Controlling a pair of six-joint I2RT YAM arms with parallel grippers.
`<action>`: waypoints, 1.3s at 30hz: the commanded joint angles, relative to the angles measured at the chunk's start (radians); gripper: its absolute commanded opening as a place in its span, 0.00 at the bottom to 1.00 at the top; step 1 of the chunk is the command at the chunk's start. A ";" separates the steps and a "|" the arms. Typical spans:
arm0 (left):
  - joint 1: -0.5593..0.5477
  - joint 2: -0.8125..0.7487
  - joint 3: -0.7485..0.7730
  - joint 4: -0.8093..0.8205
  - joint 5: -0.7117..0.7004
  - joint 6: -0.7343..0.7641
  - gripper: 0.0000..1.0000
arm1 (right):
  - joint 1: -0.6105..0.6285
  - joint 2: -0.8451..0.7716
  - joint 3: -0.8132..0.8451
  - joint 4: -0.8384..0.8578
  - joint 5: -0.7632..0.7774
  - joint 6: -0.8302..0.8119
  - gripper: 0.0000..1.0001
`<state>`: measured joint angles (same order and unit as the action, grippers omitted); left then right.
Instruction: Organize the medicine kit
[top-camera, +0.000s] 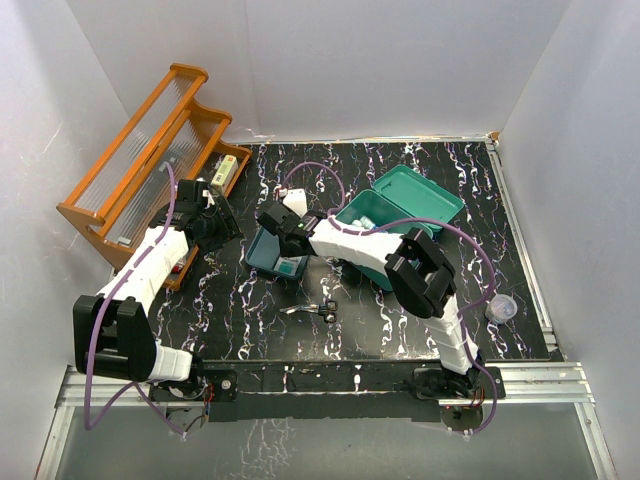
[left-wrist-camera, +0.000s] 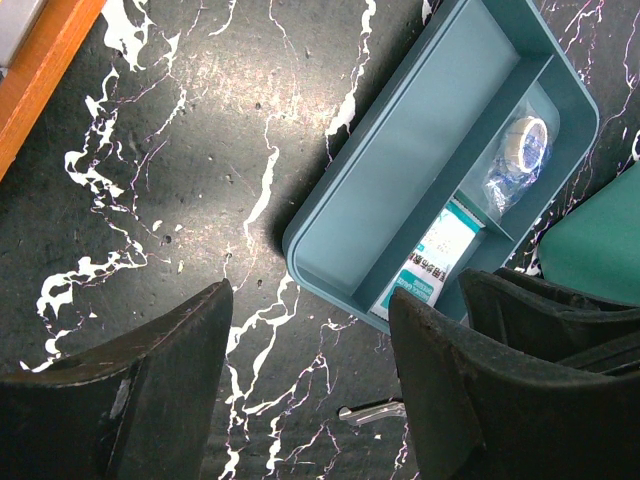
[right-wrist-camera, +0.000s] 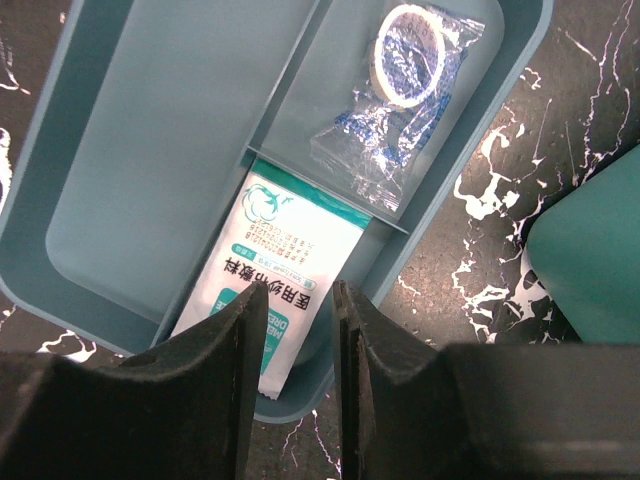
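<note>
The teal medicine kit (top-camera: 425, 200) stands open at the back right; its corner shows in the right wrist view (right-wrist-camera: 590, 260). Its teal divided tray (top-camera: 258, 252) lies on the table to its left. In the tray (right-wrist-camera: 160, 150) lie a white-and-teal gauze packet (right-wrist-camera: 285, 270) and a bandage roll in clear wrap (right-wrist-camera: 405, 75). My right gripper (right-wrist-camera: 300, 320) hovers over the packet's near end, its jaws a narrow gap apart with nothing between them. My left gripper (left-wrist-camera: 310, 380) stands wide open over bare table, just left of the tray (left-wrist-camera: 420, 170).
An orange wooden rack (top-camera: 150, 160) stands at the back left with a pale yellow-green box (top-camera: 226, 172) on its lower shelf. A small metal tool (top-camera: 315, 309) lies in front of the tray. A clear round item (top-camera: 503, 308) sits at the right edge.
</note>
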<state>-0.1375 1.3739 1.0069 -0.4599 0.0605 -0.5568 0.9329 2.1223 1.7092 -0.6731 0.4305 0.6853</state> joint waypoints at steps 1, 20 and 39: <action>0.004 -0.010 0.044 -0.007 0.006 0.013 0.63 | -0.006 -0.026 0.032 0.045 -0.023 -0.034 0.31; 0.004 0.191 0.098 -0.006 0.107 0.105 0.46 | -0.049 0.032 -0.047 0.074 -0.257 -0.048 0.22; 0.004 0.302 0.172 -0.022 0.136 0.133 0.55 | -0.038 -0.245 -0.184 0.179 -0.251 -0.159 0.44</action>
<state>-0.1375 1.6814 1.1324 -0.4618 0.1764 -0.4374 0.8829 2.0483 1.6150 -0.6151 0.1829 0.5880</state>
